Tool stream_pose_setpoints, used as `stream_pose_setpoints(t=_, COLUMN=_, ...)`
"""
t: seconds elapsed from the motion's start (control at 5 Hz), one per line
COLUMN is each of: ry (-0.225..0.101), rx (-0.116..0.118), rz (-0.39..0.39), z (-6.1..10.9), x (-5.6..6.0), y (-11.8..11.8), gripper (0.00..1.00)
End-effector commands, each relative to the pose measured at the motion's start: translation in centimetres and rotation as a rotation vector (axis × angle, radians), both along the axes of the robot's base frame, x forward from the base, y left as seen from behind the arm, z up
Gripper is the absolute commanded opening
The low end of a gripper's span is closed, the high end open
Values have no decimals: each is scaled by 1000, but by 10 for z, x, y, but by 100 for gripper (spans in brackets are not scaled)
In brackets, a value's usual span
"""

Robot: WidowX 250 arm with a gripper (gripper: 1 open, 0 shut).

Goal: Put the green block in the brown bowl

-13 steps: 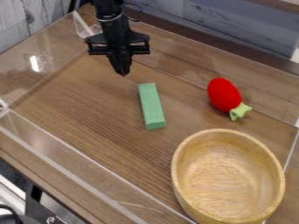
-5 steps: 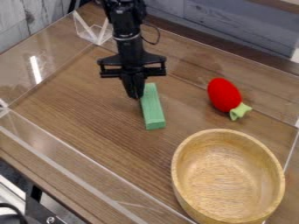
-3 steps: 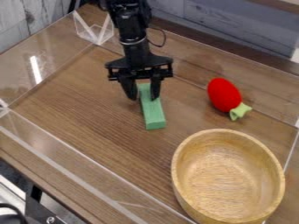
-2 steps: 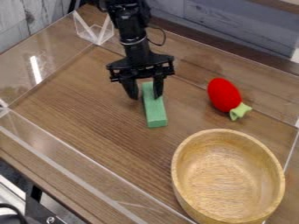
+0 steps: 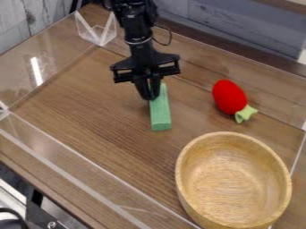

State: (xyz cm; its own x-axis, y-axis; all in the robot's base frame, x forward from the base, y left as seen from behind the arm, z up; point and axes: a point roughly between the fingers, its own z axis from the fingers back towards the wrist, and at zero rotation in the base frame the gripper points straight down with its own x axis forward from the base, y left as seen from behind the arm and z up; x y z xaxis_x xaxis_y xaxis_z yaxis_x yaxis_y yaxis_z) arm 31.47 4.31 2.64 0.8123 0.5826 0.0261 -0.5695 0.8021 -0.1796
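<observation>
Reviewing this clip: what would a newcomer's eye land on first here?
Probably the big brown bowl at the lower right, the largest object on the wooden table. Next comes the bright red strawberry-shaped toy with its green stem, above the bowl near the right side. Then the black gripper in the upper middle, right at the far end of the light-green block.

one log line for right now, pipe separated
fingers at far end of green block | block outside brown bowl | grip unclear
</observation>
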Motion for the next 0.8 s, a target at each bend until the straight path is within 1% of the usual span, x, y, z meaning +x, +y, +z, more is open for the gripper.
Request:
stream_pose_setpoints(t=0.0, ry=5, rx=-9, rz=0, z=-2, x=1, y=-10, gripper=100)
stream_pose_setpoints(t=0.2, ry=10, rx=-11, rz=14, z=-2, x=3, y=-19, gripper=0)
stream_pose_setpoints(t=0.4, ry=11, rx=-16, rz=34, z=-3, x=8, y=-21, gripper=0)
stream_pose_setpoints(t=0.6, ry=11, rx=-24, rz=2, z=1, x=13, y=-10, gripper=0)
